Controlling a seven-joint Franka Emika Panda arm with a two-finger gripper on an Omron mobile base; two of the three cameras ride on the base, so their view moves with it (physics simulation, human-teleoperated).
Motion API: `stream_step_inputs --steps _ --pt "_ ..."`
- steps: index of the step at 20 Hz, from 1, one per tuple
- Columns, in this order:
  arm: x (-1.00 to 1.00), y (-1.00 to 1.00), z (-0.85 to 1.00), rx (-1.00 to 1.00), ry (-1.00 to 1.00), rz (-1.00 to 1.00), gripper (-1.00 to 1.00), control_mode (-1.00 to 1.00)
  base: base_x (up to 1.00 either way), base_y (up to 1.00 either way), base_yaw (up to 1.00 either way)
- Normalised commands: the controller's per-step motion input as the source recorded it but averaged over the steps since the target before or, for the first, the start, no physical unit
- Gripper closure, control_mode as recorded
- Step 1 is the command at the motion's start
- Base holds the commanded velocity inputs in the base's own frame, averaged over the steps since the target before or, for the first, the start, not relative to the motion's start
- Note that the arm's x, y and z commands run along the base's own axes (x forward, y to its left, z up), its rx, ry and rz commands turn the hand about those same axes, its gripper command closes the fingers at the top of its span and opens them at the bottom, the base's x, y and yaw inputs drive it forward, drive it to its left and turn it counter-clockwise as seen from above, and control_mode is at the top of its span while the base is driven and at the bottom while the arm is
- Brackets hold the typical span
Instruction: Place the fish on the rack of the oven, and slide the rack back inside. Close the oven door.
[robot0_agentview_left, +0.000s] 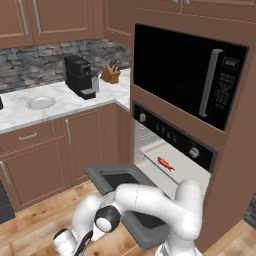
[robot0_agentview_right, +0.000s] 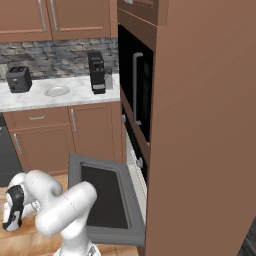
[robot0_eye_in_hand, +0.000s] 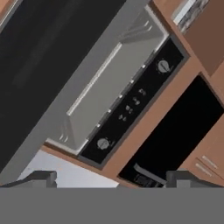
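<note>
Fish (robot0_agentview_left: 165, 163) noted lying on the rack (robot0_agentview_left: 172, 170), inside the oven (robot0_agentview_left: 172, 150) cavity, roughly mid-shelf, tilted diagonally. Rack seen as a light-grey flat shelf sitting within the cavity, below the black control strip with its round knobs (robot0_agentview_left: 194, 153). Oven door (robot0_agentview_left: 127, 200) found dropped partly open, grey frame around dark glass, outer edge tilted up above level in front of the cavity; same door confirmed from the right base view (robot0_agentview_right: 105, 200). Viewed from the hand camera, door underside (robot0_eye_in_hand: 48, 57) and cavity opening seen from below and at an angle, control strip beside them.

Tool (robot0_agentview_left: 82, 246) located low, near the wooden floor, left of and below the open door, at the end of the arm folded down in front of the base. Fingers (robot0_eye_in_hand: 43, 178) observed as two dark tips set wide apart in the hand view, nothing between them; tool judged spread wide and carrying nothing. Not touching the door or the fish.

Microwave (robot0_agentview_left: 187, 75) mounted above the oven, door shut. On the counter (robot0_agentview_left: 20, 112): white plate (robot0_agentview_left: 41, 102), black coffee machine (robot0_agentview_left: 80, 76), knife block (robot0_agentview_left: 110, 73); toaster (robot0_agentview_right: 19, 79) recorded further along.
</note>
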Motion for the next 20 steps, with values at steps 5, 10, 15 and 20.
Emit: stream_step_inputs --steps 5,10,15,20 --pt "0.59 -0.09 -0.40 -0.05 0.13 -0.19 -1.00 -1.00 0.00 0.00 0.00" --pt "0.64 0.00 -0.64 -0.04 0.14 -0.17 -1.00 -1.00 0.00 0.00 0.00" --pt "0.52 0.00 -0.92 -0.03 0.13 -0.10 -1.00 -1.00 0.00 0.00 0.00" --pt "0.23 0.20 -0.77 0.00 0.22 -0.01 -1.00 -1.00 0.00 0.00 0.00"
